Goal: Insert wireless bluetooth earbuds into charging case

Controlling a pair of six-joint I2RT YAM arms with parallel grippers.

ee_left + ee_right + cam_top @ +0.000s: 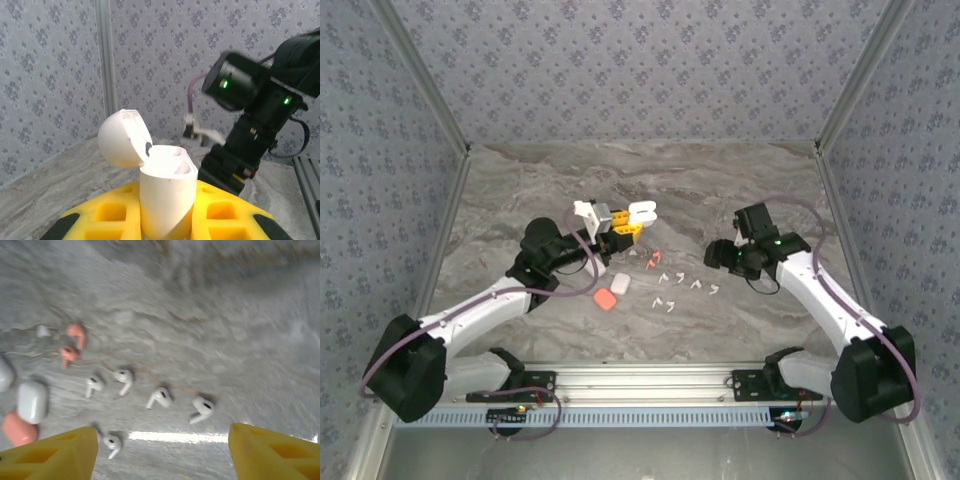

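My left gripper is shut on a white charging case, holding it upright above the table with its lid flipped open. Its yellow fingers flank the case. On the marble lie several white earbuds in a loose row, with a coral-red pair to their left. From above, the white earbuds are at mid-table. My right gripper hovers open above them, and nothing sits between its yellow fingertips. It also appears right of the earbuds in the top view.
A closed white case and a coral case rest on the table left of the earbuds. The right wrist view shows that white case and coral case again. Patterned walls enclose the table on three sides.
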